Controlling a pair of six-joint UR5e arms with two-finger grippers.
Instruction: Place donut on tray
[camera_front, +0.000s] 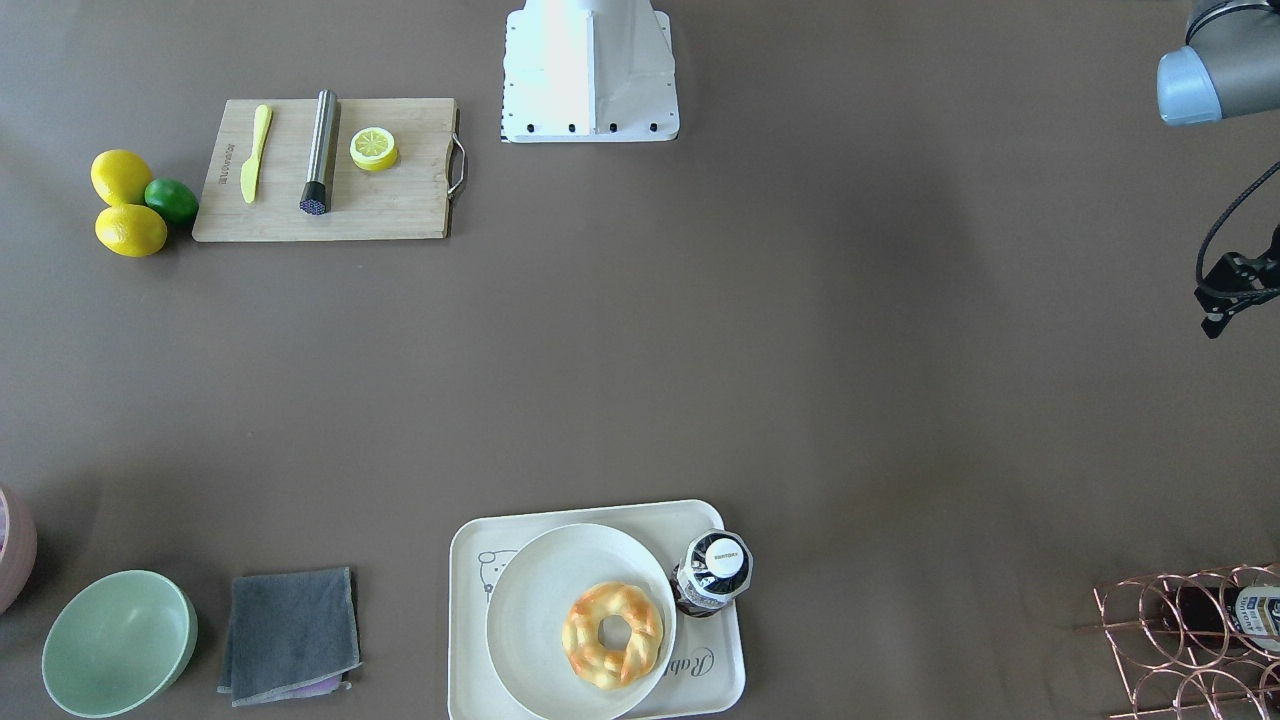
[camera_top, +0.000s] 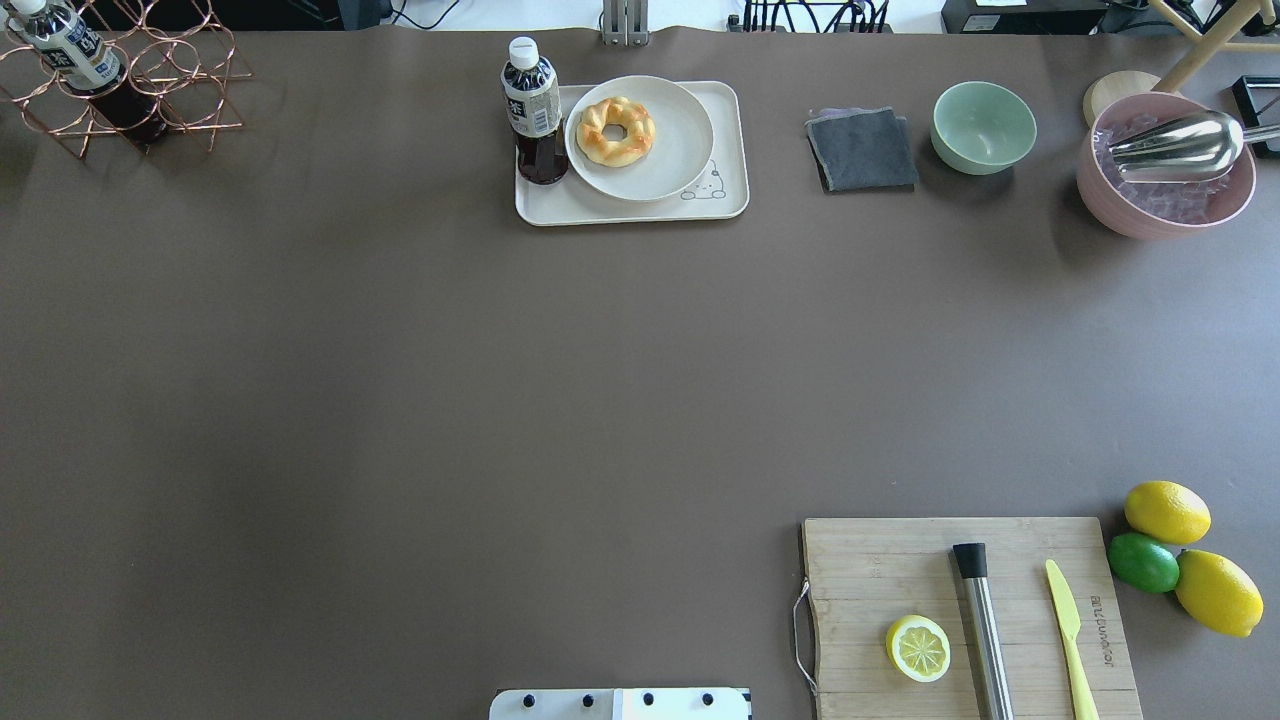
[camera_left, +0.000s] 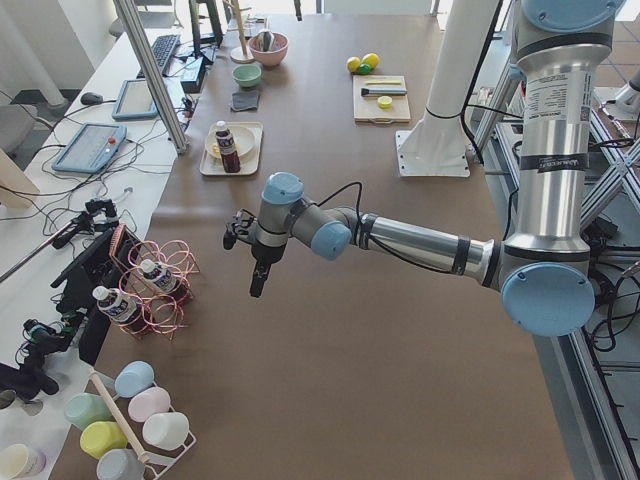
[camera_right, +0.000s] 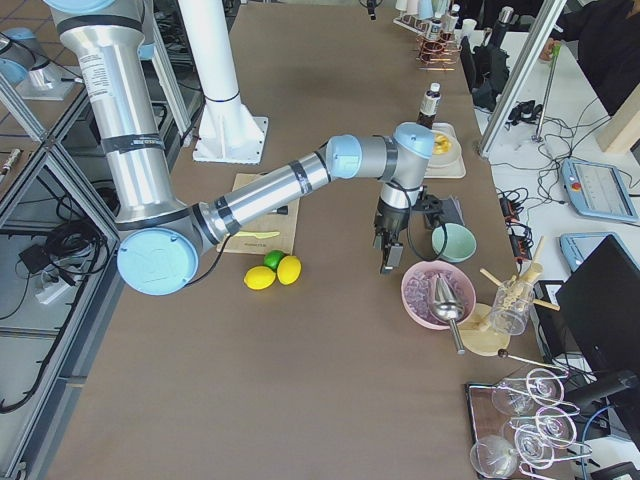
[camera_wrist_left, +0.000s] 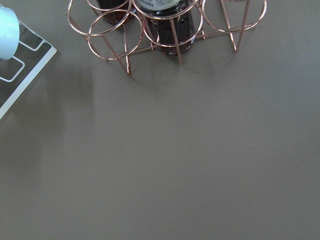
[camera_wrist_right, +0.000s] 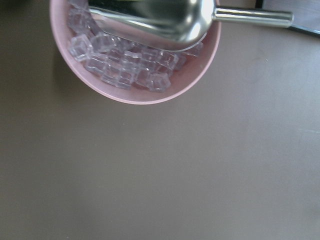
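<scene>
Donut (camera_top: 615, 131) sits on plate (camera_top: 682, 150), plate on tray (camera_top: 630, 212). Left gripper (camera_left: 257, 288) and right gripper (camera_right: 386, 264) hang above tabletop (camera_top: 400, 400); right one is open, left one's opening cannot be told.

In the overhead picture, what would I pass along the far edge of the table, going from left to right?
Copper wire rack → dark drink bottle with white cap → golden twisted donut → folded grey cloth → pale green bowl → pink bowl of ice cubes.

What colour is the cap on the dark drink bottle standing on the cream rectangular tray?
White; the cap shows best in the overhead exterior view.
</scene>
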